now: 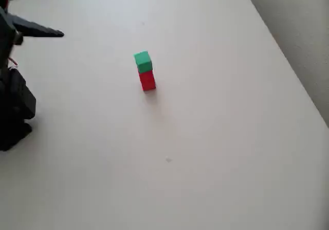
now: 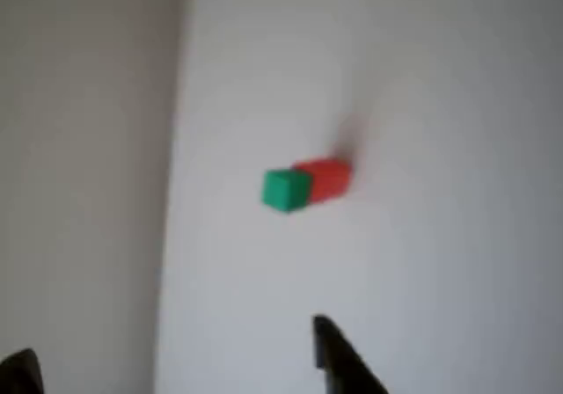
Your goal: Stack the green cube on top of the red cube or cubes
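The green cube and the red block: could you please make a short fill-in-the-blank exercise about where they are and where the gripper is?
1. The green cube sits on top of the ____ block.
2. The stack stands on the white ____.
3. In the wrist view, the gripper fingers are ____ and hold nothing.
4. In the overhead view, the robot arm is at the ____ edge.

Missing words: red; table; open; left

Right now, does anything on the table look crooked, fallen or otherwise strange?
Nothing stands out. The green cube sits on top of the red block, and the stack stands upright on the white table. The gripper is open and well away from the stack.
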